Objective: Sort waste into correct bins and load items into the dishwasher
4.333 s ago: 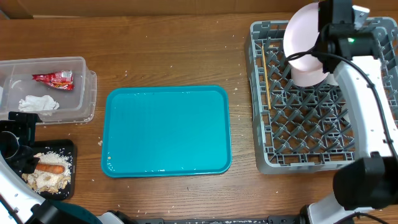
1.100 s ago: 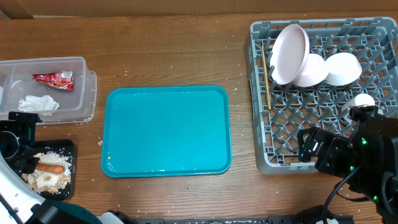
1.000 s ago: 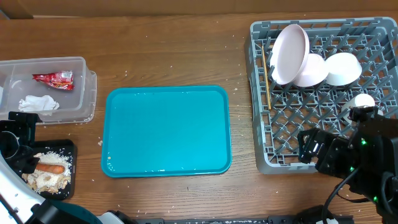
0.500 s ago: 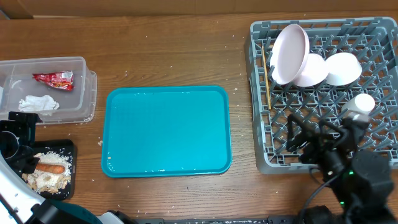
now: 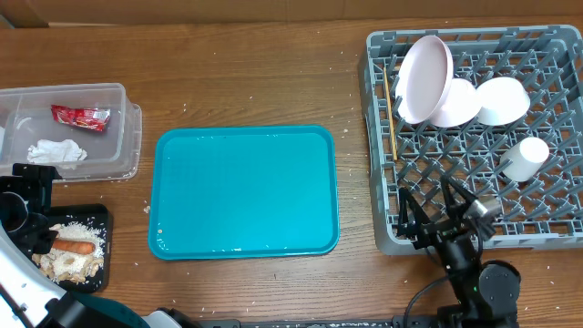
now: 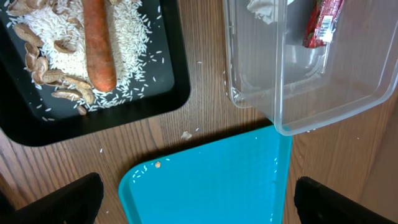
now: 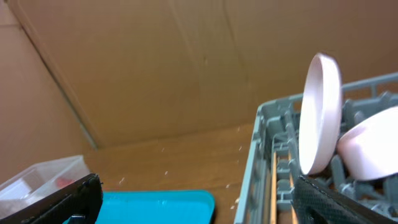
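Note:
The grey dishwasher rack (image 5: pixel 547 228) holds the white plate (image 5: pixel 424 77) on edge, two bowls (image 5: pixel 460 102) (image 5: pixel 503 100), a cup (image 5: pixel 525 157) and chopsticks (image 5: pixel 389 105). My right gripper (image 5: pixel 444 217) hangs open and empty at the rack's near edge; its wrist view shows the plate (image 7: pixel 320 112) and chopsticks (image 7: pixel 273 186). The clear tub (image 5: pixel 127 137) contains the red wrapper (image 5: pixel 80 115) and the tissue (image 5: pixel 56 151). The black tray (image 5: pixel 102 264) carries the carrot on rice and peanut shells. My left gripper (image 5: pixel 25 205) is open and empty beside both bins.
An empty teal serving tray (image 5: pixel 244 191) lies in the middle of the table, its corner (image 6: pixel 205 180) showing in my left wrist view. Cardboard walls (image 7: pixel 155 62) stand behind the table. Small crumbs dot the wood.
My right arm has left the plate leaning in the rack and drawn back to the rack's near edge, uncovering the cup. The left arm has not moved.

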`<control>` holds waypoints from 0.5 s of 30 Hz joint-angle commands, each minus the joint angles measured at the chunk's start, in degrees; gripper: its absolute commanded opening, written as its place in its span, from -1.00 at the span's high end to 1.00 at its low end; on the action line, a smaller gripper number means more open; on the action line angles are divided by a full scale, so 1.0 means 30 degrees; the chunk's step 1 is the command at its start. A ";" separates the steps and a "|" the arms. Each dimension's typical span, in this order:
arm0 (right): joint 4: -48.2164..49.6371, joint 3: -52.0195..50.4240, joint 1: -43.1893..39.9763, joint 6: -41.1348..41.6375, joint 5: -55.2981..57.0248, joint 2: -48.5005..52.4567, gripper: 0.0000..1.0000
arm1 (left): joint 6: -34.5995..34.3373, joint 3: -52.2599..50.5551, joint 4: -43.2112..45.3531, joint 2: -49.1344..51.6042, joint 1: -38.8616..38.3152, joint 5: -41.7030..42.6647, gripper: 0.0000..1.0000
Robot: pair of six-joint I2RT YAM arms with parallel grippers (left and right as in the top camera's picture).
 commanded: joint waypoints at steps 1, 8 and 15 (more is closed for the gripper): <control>0.0466 -0.0801 -0.0903 -0.0175 0.0430 -0.0911 -1.00 | 0.0168 0.0124 0.0029 0.0095 -0.0124 0.0066 -1.00; -0.1610 -0.0787 -0.3548 -0.0189 0.0699 -0.0896 -1.00 | 0.0168 0.0124 0.0029 0.0095 -0.0124 0.0066 -1.00; -0.2499 -0.0787 -0.3898 -0.0903 0.1552 -0.0903 -1.00 | 0.0168 0.0124 0.0029 0.0095 -0.0124 0.0066 -1.00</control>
